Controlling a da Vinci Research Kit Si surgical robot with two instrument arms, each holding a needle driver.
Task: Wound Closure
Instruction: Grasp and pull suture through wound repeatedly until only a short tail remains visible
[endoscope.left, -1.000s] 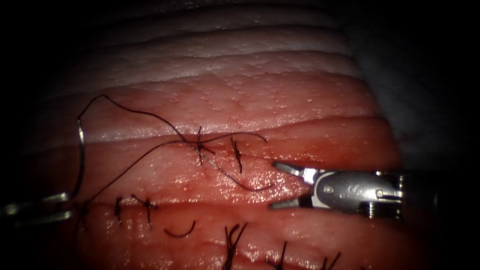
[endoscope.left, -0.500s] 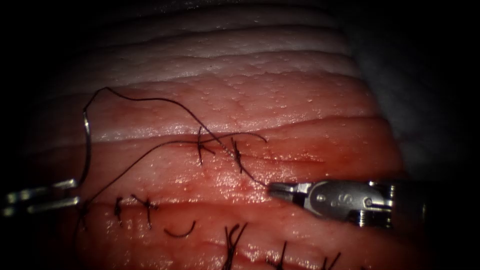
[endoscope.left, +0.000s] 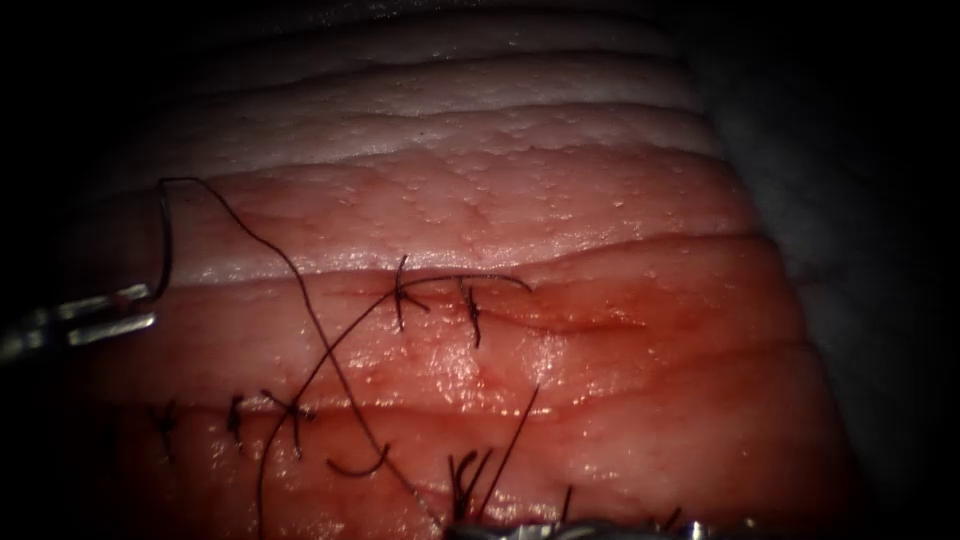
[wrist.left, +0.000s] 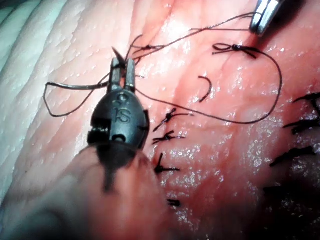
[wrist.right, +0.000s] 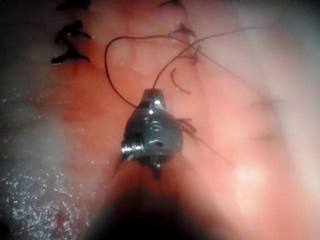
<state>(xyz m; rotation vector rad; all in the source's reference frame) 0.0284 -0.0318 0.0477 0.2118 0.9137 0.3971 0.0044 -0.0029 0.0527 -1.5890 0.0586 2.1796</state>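
My left tool (endoscope.left: 135, 308) is at the left edge, left of the cut, its jaws shut on the curved needle (endoscope.left: 165, 240) near the end away from the thread. The needle stands free above the tissue (endoscope.left: 560, 210). Dark thread (endoscope.left: 300, 290) runs from the needle's upper end down to my right tool (endoscope.left: 470, 524) at the lower edge. In the left wrist view the right tool (wrist.left: 260, 22) is shut on the thread (wrist.left: 200, 31). The left tool's jaws (wrist.left: 123, 70) clamp the needle (wrist.left: 116, 54). The right tool (wrist.right: 152, 96) has thread (wrist.right: 107, 70) leading from its tip.
Two tied stitches (endoscope.left: 400, 295) (endoscope.left: 472, 312) cross the cut (endoscope.left: 580, 322), which runs on unstitched to the right. Older stitches (endoscope.left: 290, 410) and a loose cut thread piece (endoscope.left: 360, 466) lie on the lower row. Red fluid wets the tissue.
The right tool's jaws closed on the thread's free end right of the stitches, then drew it down to the lower edge. The left tool rose with the needle.
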